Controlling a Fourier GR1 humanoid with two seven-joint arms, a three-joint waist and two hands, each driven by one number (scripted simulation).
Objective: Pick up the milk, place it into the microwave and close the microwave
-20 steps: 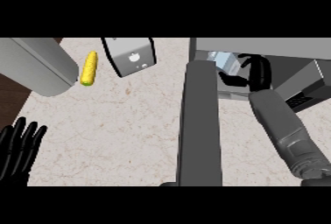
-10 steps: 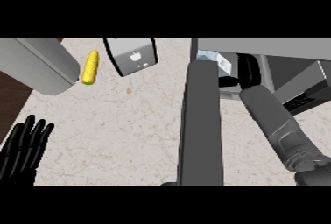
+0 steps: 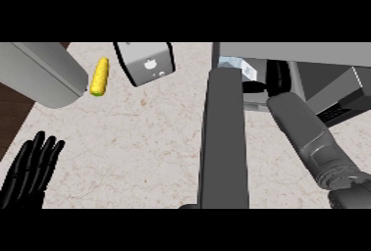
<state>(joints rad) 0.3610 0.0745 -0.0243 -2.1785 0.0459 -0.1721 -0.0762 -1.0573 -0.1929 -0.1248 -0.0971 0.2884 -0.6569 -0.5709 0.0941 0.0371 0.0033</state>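
The right robot hand (image 3: pixel 278 78) has pushed deeper into the microwave (image 3: pixel 319 73), its grip hidden; the milk (image 3: pixel 238 66) lies just beyond its fingers, inside. Door (image 3: pixel 223 142) still open; the left robot hand (image 3: pixel 30 169) rests open.

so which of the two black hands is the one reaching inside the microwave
The right black hand, at the end of the grey forearm by the milk carton. The left black hand rests open over the counter's left edge.

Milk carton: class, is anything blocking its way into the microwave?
Nothing visible does. The milk carton is already at the microwave opening, past the open door, with the right hand reaching in beside it. The hand hides part of the carton.
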